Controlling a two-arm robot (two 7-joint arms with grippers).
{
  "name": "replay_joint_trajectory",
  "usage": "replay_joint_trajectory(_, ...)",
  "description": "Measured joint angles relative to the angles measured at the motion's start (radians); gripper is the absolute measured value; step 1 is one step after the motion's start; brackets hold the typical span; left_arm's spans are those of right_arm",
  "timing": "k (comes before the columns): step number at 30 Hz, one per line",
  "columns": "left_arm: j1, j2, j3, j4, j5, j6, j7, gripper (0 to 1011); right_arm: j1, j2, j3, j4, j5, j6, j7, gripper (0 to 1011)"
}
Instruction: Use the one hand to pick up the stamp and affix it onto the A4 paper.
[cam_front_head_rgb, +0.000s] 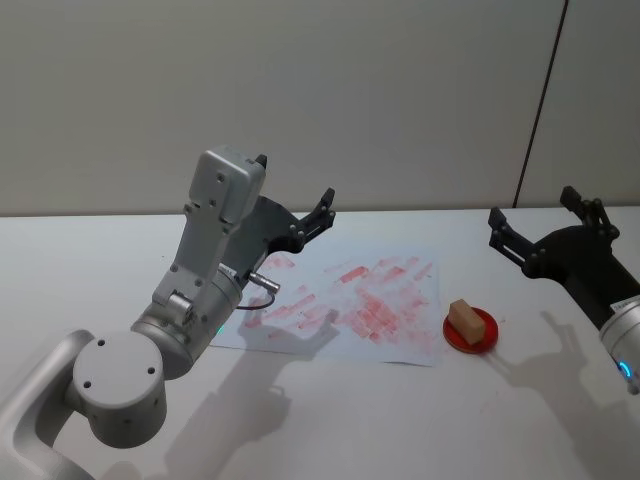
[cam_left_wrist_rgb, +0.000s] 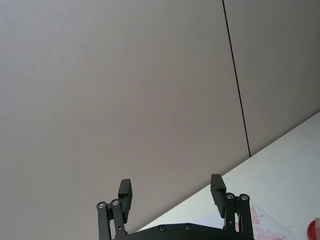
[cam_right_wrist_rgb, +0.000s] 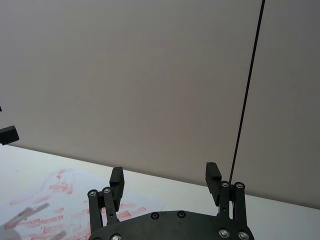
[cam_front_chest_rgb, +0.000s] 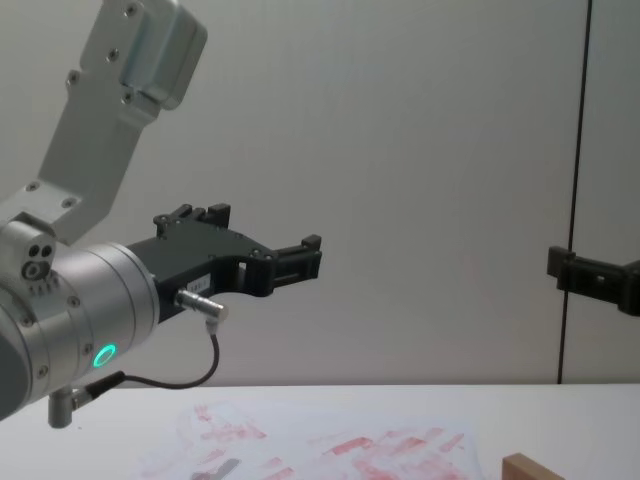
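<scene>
Looking hard and light, the stamp (cam_front_head_rgb: 472, 319) is best pinched across its sides by the spread-wide right end effector (cam_front_head_rgb: 532, 208) nearby.

White matte table (cam_front_head_rgb: 400, 420), with soft grey shadows spread over its near part. Toward the right side, lying flat on it, a shallow round red dish (cam_front_head_rgb: 481, 346). Behind, a plain pale-grey wall (cam_front_head_rgb: 350, 100), meeting the far edge of the table. On the right of that wall, a thin dark seam (cam_front_head_rgb: 539, 110), nearly upright, running down to the table's edge.
</scene>
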Motion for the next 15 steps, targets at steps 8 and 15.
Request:
replay_joint_trajectory(8, 0.000, 0.000, 0.000, 0.000, 0.000, 0.000, 0.000, 1001, 0.000, 0.000, 0.000, 0.000, 0.000, 0.000, 0.000, 1001)
replay_joint_trajectory(15, 0.000, 0.000, 0.000, 0.000, 0.000, 0.000, 0.000, 1001, 0.000, 0.000, 0.000, 0.000, 0.000, 0.000, 0.000, 1001)
